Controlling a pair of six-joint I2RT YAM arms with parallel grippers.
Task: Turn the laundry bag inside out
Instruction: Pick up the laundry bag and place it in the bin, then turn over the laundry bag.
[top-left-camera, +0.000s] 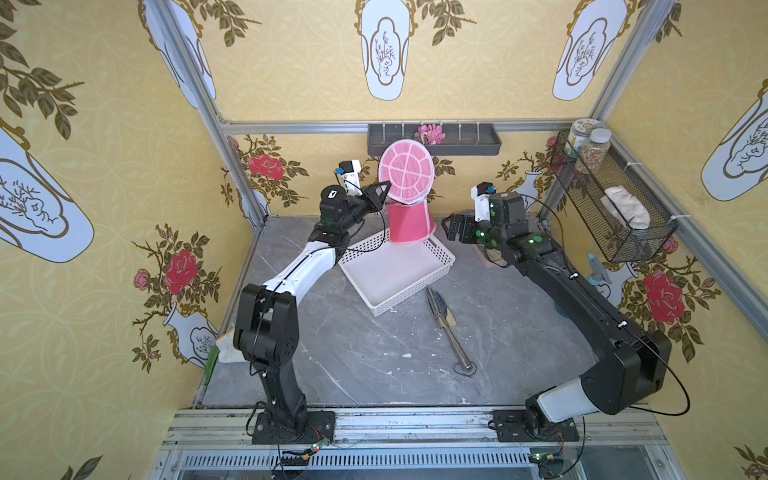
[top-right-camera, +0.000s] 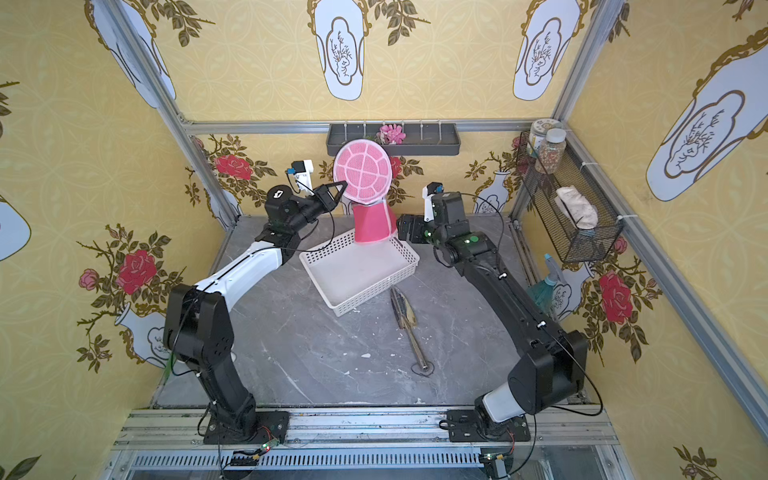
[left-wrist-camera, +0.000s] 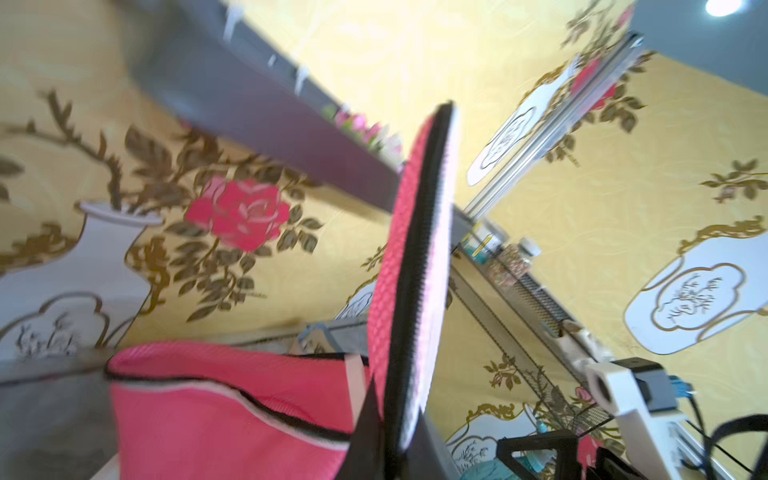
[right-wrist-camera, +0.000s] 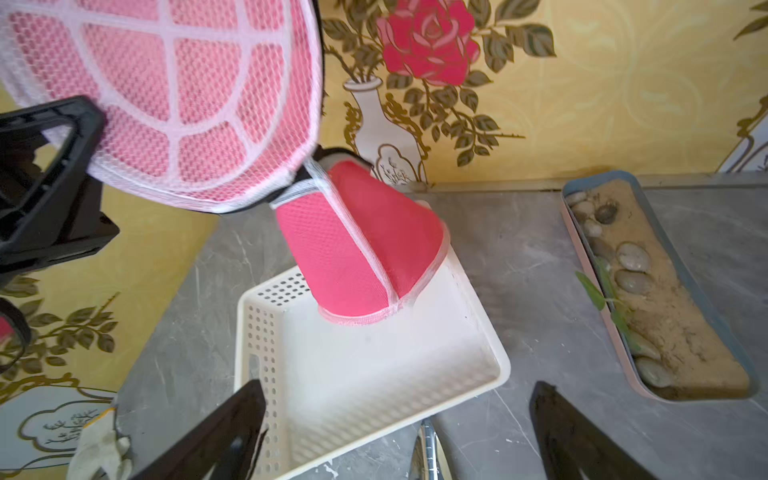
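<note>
Now the left gripper (top-left-camera: 384, 189) pinches the laundry bag's (top-left-camera: 409, 226) rim; the right gripper (top-left-camera: 448, 227) (spread, empty) should seize fabric below that pinch.

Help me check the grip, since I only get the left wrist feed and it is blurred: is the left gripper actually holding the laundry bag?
Observer: Yes. In both top views the left gripper is shut on the rim of the round mesh panel of the laundry bag, and the panel stands upright above the table.
Operator: Is the right arm on the bag too?
Observer: No. The right gripper is open. It sits beside the bag's hanging pink body and is not touching it.
</note>
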